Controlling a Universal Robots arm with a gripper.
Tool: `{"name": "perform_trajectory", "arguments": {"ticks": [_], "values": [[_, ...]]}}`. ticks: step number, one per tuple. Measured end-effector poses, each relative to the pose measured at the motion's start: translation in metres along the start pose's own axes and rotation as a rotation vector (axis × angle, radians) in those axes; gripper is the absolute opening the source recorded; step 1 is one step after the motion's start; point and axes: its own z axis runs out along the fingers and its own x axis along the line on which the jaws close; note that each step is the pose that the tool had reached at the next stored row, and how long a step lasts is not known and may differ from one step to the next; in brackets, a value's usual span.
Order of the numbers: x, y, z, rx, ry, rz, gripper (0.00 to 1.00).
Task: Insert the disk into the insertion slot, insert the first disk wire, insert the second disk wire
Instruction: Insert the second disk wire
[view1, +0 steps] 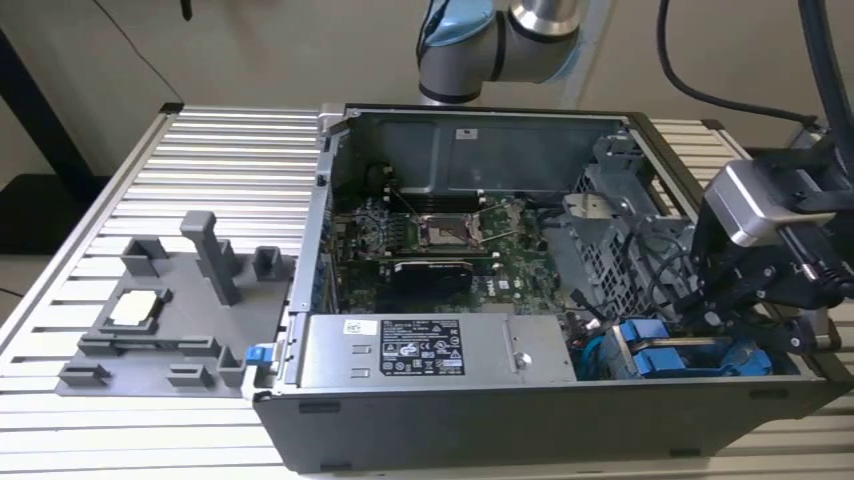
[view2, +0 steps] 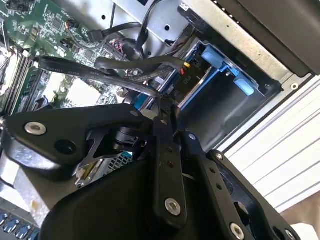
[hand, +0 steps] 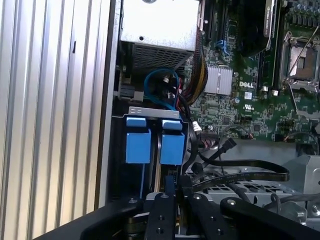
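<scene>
The silver-grey disk in its bright blue plastic carrier (hand: 172, 145) sits slotted in the drive bay at lower right. The black claw (hand: 176, 187), fingers nearly together, grips the end of a flat black cable (hand: 240, 172); seating connectors wants square, gentle alignment.

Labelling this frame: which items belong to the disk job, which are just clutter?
Job:
- blue plastic disk carriers in the drive bay
- black flat wires beside the bay
- black gripper above the carriers

Clutter:
- grey plastic fixture tray
- green motherboard
- silver power supply box
</scene>
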Motion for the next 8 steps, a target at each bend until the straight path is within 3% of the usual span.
{"name": "perform_trajectory", "arguments": {"ticks": [8], "values": [[0.0007,-0.0004,0.0036,0.0044,-0.0006,0.025,0.16]]}}
